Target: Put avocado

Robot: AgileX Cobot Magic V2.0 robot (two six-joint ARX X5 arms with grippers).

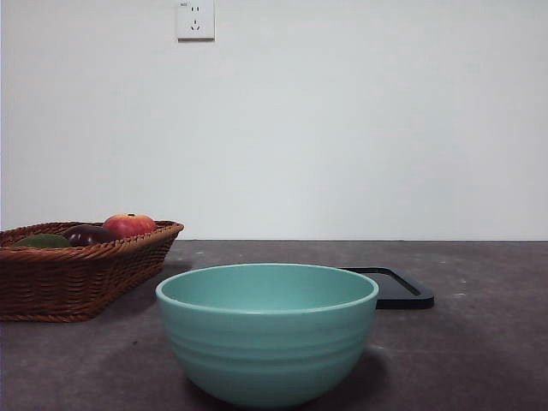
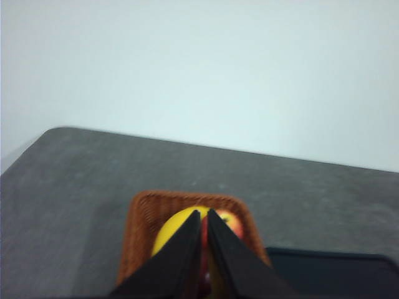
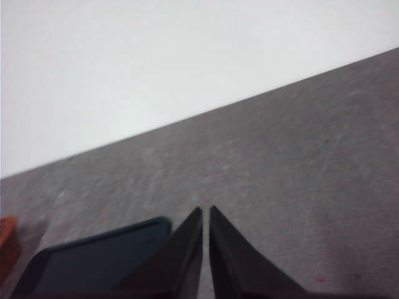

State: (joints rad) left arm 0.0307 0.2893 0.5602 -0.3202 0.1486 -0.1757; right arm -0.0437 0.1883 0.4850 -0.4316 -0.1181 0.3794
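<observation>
- We see the avocado (image 1: 41, 241) lying in the wicker basket (image 1: 81, 278) at the left of the dark grey desk (image 1: 479, 342), at the basket's left end; only its dull green top shows above the woven rim.
- Just beside the avocado sits a dark purple fruit (image 1: 88, 234), and next to that a red apple (image 1: 129, 225), which rises highest of the three.
- A teal bowl (image 1: 267, 342) stands nearest the front camera, in the middle of the desk, apart from the basket.
- Behind the bowl and to its right lies a flat black tray (image 1: 402, 291), partly hidden by the bowl's rim.
- In the left wrist view, our left gripper (image 2: 203, 215) hangs above the basket with its jaws drawn almost together, only a thin slit between them; they hold nothing.
- Past those jaws we make out a yellow fruit (image 2: 171, 230) and the apple in the basket; the avocado does not show there.
- In the right wrist view, our right gripper (image 3: 205, 212) is likewise nearly closed and empty, over the bare desk just beside the tray.
- Neither arm shows in the front view.
- A white wall socket (image 1: 195, 19) sits high on the wall behind.
</observation>
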